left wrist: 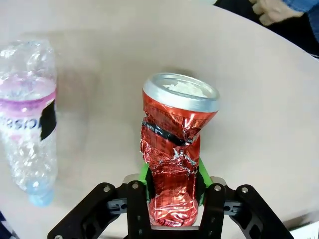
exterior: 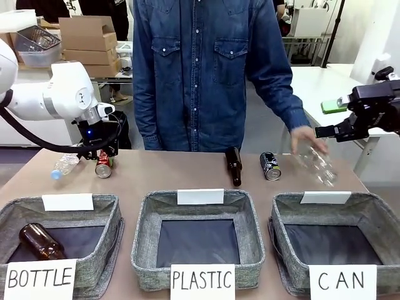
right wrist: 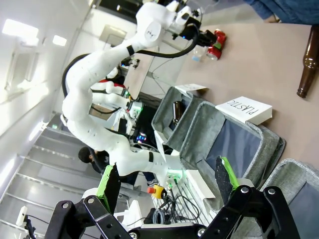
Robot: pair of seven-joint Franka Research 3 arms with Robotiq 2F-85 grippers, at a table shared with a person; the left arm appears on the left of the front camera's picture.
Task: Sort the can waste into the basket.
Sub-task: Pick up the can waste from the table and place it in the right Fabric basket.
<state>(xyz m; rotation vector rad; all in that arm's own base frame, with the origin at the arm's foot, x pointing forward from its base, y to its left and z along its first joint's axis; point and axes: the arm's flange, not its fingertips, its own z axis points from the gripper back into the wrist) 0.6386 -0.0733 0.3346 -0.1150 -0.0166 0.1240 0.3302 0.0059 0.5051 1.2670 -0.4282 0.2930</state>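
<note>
Green-padded left fingers (left wrist: 138, 209) clamp the crushed red metal can (left wrist: 172, 164) on the brown counter (left wrist: 249, 99); right fingers (right wrist: 224, 177) stand wide apart.

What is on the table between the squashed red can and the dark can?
A brown glass bottle lies there, nearer the dark can than the red can; the front view shows it.

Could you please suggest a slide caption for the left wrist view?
Left gripper shut on the crushed red can, a clear plastic bottle lying beside it on the table.
</note>
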